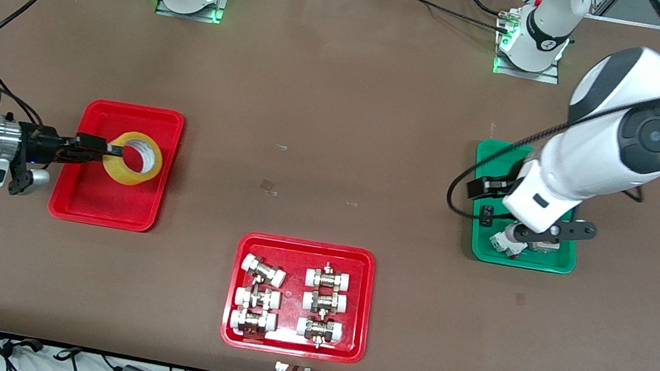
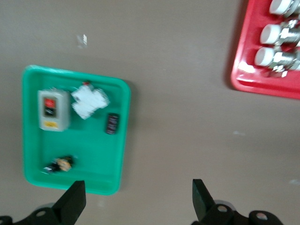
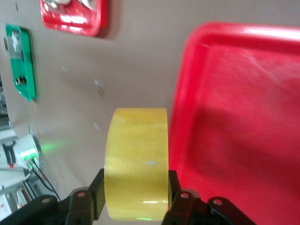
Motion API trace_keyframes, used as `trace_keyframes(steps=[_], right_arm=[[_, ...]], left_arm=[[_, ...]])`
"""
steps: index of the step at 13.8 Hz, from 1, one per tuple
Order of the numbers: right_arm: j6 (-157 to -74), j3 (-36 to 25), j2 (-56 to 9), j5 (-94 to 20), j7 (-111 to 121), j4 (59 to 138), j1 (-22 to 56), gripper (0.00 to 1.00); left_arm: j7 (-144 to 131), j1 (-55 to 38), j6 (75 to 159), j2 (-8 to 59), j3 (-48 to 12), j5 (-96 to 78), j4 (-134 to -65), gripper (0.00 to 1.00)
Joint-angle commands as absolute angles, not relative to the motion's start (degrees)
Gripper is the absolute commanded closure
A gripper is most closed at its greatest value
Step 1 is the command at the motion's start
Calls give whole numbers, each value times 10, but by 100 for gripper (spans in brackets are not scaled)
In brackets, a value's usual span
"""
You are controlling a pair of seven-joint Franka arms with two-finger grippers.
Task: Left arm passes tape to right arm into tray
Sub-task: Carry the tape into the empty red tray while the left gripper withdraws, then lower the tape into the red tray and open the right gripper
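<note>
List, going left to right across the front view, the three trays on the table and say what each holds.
Plain red tray with the tape over it → red tray of fittings → green tray of small parts.

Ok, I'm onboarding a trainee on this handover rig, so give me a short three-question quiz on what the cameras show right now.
1. True or false: the right end effector grips the tape over the plain red tray.
2. Multiple choice: the left end effector is over A) the tray of fittings, B) the green tray toward the left arm's end of the table, C) the plain red tray.
3. Fill in: the left end effector's fingers are ____ and hold nothing.

Key: 1 true; 2 B; 3 open.
</note>
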State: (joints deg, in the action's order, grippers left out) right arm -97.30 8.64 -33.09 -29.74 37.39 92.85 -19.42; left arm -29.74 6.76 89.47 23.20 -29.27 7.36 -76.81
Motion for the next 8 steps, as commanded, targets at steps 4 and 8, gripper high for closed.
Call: trace_keyframes(steps=[4, 8], right_arm=[[-993, 98, -387, -256, 480, 933, -228, 88], [-1062, 98, -380, -174, 483, 953, -203, 0]], left_arm=[[-179, 156, 813, 208, -294, 91, -767, 0], [-178, 184, 855, 152, -298, 91, -850, 0]])
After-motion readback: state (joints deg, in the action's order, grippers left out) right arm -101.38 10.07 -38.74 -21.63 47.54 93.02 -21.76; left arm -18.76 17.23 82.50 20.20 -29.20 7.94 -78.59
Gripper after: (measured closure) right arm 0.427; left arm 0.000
